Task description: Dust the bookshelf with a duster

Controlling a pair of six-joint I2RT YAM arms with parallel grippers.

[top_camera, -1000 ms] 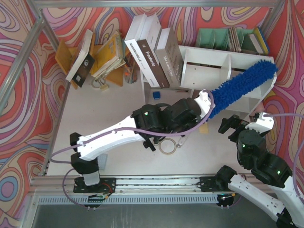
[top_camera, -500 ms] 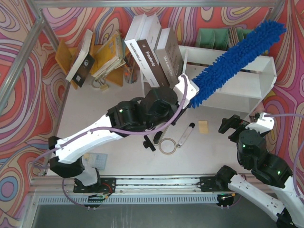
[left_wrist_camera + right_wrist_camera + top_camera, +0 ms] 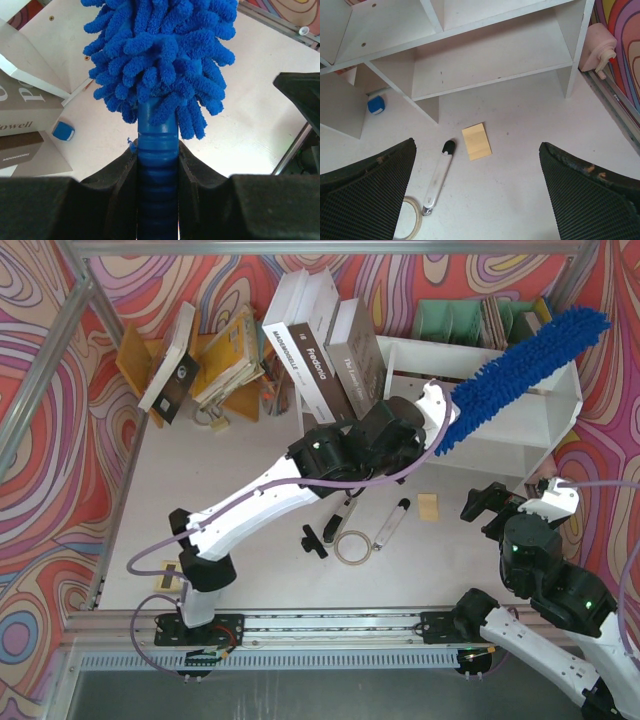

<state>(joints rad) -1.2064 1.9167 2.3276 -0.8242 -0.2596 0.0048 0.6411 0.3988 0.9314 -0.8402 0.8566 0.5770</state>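
The white bookshelf [image 3: 520, 440] stands at the back right, and its two compartments show in the right wrist view [image 3: 490, 70]. My left gripper [image 3: 445, 412] is shut on the ribbed blue handle of the duster [image 3: 530, 365]. The shaggy blue head slants up and to the right over the shelf's right half, its tip past the back right corner. In the left wrist view the handle [image 3: 157, 160] sits between the jaws of the left gripper [image 3: 157, 167], with the head [image 3: 160, 60] above. My right gripper [image 3: 490, 502] is open and empty in front of the shelf, above the table [image 3: 477, 172].
Large books [image 3: 320, 350] lean against the shelf's left end. A green file rack [image 3: 450, 318] stands behind it and an orange book stand [image 3: 135, 355] at the back left. A tape ring [image 3: 352, 547], a white marker [image 3: 392, 525] and a yellow note [image 3: 476, 141] lie in front.
My left arm has swung the duster up from the shelf's front to over its top, then shifted right. The right arm has not moved.
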